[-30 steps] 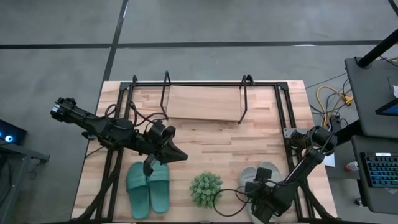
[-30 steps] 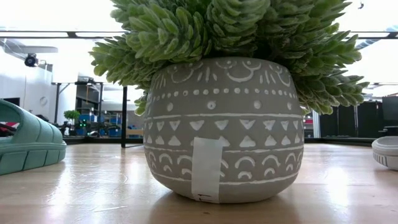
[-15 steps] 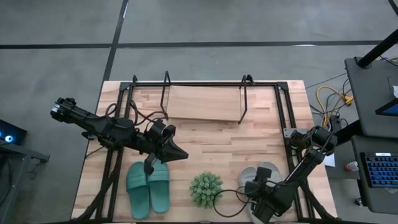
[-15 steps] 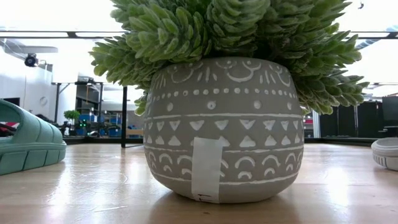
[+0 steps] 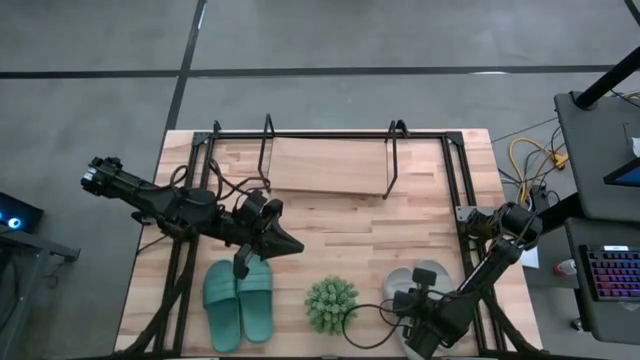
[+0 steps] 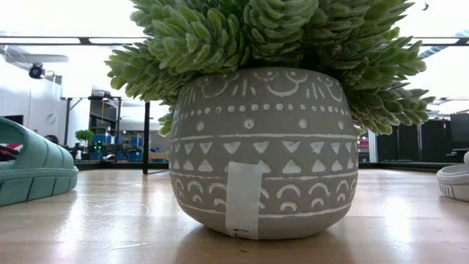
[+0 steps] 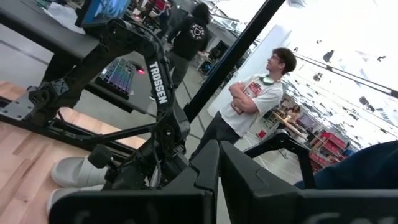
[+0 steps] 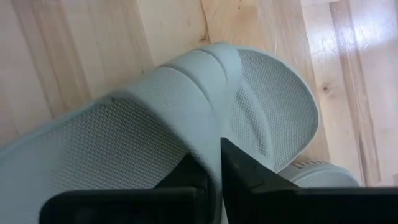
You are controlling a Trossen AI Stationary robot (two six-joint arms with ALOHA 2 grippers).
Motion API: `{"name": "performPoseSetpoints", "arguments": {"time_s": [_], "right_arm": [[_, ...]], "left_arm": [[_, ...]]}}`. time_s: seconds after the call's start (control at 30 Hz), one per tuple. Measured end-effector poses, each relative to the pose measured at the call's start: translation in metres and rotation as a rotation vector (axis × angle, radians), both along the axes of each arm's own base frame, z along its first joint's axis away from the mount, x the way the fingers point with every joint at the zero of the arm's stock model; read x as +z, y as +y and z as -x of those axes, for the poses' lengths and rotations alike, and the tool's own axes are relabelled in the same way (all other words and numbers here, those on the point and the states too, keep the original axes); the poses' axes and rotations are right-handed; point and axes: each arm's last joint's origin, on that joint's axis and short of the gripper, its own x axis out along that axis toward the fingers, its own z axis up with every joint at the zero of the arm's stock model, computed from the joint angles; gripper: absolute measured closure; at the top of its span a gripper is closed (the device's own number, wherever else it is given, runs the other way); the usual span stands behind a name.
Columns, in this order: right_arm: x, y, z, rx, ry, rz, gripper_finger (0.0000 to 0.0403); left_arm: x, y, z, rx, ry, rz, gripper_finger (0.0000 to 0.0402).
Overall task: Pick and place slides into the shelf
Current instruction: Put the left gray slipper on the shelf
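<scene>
Two pale grey slides point(image 5: 428, 274) lie side by side at the table's near right, and my right gripper point(image 5: 408, 300) is shut on one of them point(image 8: 186, 93), pointing steeply down. The other grey slide point(image 8: 323, 175) lies just to the right of it. Two teal slides point(image 5: 238, 300) rest sole-down at the near left. My left gripper point(image 5: 293, 247) hangs shut and level in the air just past their far ends, holding nothing. The shelf point(image 5: 330, 165), black wire loops over a wooden board, stands at the table's far edge. My right gripper pinches the grey slide's wide strap at its edge point(image 8: 216, 127) between the two fingers, which come from above, slanting steeply down. Whether one finger lies under the strap cannot be seen. The slide's sole point(image 8: 273, 118) lies on the table.
A spiky green plant in a patterned grey pot point(image 5: 331, 305) stands between the two pairs of slides, close to my right gripper. The black table frame point(image 5: 455, 190) runs along both sides. Bare wood point(image 5: 350, 225) lies between the slides and the shelf. A person point(image 7: 255, 99) stands beyond the table.
My right gripper has shut its fingers on the grey slide's strap without shifting over the table. In the low view the grey slide's end has tipped up a little.
</scene>
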Motion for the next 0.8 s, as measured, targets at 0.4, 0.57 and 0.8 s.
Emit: {"name": "performPoseSetpoints", "arguments": {"time_s": [0.4,0.57,0.8], "right_arm": [[0.003,-0.004,0.003,-0.034,0.019,0.041,0.0391],[0.012,-0.006,0.002,-0.042,0.02,0.086,0.0391],[0.02,-0.01,0.003,-0.048,0.037,0.145,0.0391]], "left_arm": [[0.001,0.003,0.0,0.01,-0.007,-0.017,0.0402],[0.003,0.009,-0.001,0.03,-0.017,-0.014,0.0402],[0.004,0.016,-0.002,0.052,-0.021,-0.013,0.0402]]}}
